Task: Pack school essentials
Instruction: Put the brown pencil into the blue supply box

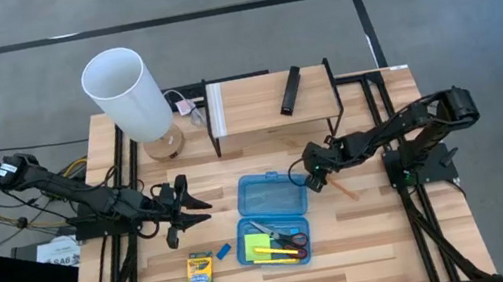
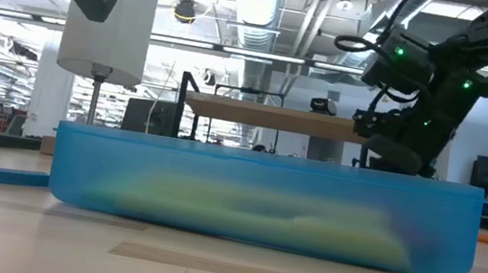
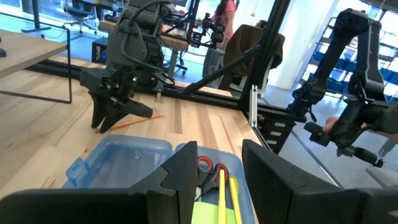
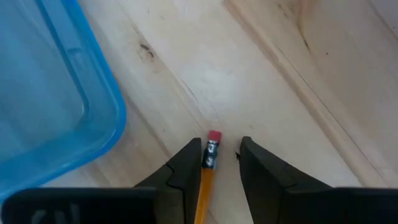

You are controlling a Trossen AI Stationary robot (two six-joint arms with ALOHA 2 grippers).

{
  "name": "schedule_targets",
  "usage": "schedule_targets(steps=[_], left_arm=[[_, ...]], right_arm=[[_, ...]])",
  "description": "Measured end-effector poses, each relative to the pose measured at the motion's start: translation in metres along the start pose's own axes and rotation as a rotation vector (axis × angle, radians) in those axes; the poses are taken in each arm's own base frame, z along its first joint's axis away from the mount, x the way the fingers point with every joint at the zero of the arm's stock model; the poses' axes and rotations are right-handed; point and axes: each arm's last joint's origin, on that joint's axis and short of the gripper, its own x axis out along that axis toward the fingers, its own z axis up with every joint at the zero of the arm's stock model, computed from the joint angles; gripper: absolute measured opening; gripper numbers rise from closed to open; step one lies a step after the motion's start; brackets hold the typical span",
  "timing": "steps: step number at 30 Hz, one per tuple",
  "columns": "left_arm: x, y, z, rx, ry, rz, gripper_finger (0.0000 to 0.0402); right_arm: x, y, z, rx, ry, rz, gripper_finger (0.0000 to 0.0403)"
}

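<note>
High view: the blue case (image 1: 274, 216) is seen open on the desk (image 1: 389, 241), scissors (image 1: 285, 240) and yellow sticks already in its lower tray; the crayon box (image 1: 199, 272) and small eraser (image 1: 223, 253) lie outside it. The orange pencil (image 4: 206, 180), light, stiff and apt to roll, lies just right of the case under the right end effector (image 4: 222, 155); it is best pinched mid-shaft. Only the right wrist view shows those fingers parted, the pencil's eraser end between them, not yet clamped. The left end effector (image 1: 182, 211) is held unclenched, empty, left of the case.
</note>
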Motion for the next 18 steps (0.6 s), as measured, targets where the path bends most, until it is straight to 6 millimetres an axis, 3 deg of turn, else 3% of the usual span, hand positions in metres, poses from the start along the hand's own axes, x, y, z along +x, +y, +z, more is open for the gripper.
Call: schedule_targets(steps=[10, 18], left_arm=[[0.0000, 0.0000, 0.0000, 0.000, 0.000, 0.000, 0.0114], [0.0000, 0.0000, 0.0000, 0.000, 0.000, -0.001, 0.0114]], right_arm=[[0.0009, 0.0008, 0.0002, -0.006, 0.005, 0.007, 0.0158], [0.0078, 0.0026, -0.0028, -0.037, 0.053, 0.016, 0.0089]])
